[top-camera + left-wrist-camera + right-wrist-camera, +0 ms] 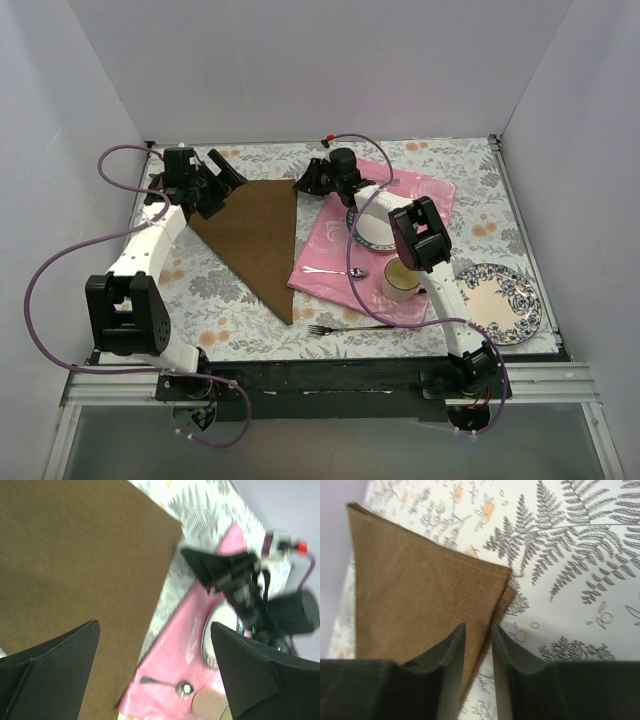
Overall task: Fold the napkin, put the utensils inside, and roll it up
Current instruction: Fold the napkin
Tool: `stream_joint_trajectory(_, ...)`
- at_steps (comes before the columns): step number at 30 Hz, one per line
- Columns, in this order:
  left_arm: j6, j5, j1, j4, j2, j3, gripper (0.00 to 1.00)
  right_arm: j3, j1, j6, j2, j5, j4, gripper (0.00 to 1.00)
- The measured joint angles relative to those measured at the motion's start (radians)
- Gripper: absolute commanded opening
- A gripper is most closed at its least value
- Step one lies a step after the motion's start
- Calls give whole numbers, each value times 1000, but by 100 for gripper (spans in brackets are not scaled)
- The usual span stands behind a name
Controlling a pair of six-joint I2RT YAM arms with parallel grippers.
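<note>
The dark brown napkin (255, 235) lies folded into a triangle on the patterned table, its long point toward the near edge. My right gripper (303, 181) hovers at the napkin's far right corner (500, 577). In the right wrist view its jaws (478, 626) stand a little apart, with the doubled cloth edge under the gap. My left gripper (224, 190) hangs wide open over the napkin's far left part (75, 555) and grips nothing (155, 626). A silver fork (345, 328) lies near the front edge. A spoon (335, 270) rests on the pink cloth.
The large pink cloth mat (330, 250) lies right of the napkin and carries a small plate (372, 235) and a cup (402, 281). A blue floral plate (500, 302) sits at the near right. White walls close in the back and sides.
</note>
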Motion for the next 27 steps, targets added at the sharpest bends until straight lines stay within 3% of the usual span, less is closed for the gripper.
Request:
stream_joint_trajectory(2, -27, 10, 52, 22, 46, 20, 89, 9, 0, -31, 0, 8, -52, 61)
stream_joint_trajectory(5, -63, 16, 147, 72, 113, 26, 78, 34, 0, -103, -19, 19, -135, 64)
stream_joint_trajectory(7, -72, 16, 202, 98, 168, 37, 60, 33, 1, -163, -64, 39, -231, 64)
stream_joint_trajectory(10, -64, -6, 246, 133, 256, 90, 49, -18, 11, -235, -177, 60, -327, 62)
stream_joint_trajectory(15, -21, -57, 261, 175, 399, 174, 47, -139, 88, -340, -386, 61, -405, 60)
stream_joint_trajectory(18, 10, -90, 265, 177, 447, 237, 47, -216, 201, -390, -467, 29, -410, 58)
stream_joint_trajectory(27, 82, -127, 336, 183, 638, 436, 46, -396, 420, -435, -489, -65, -444, 53)
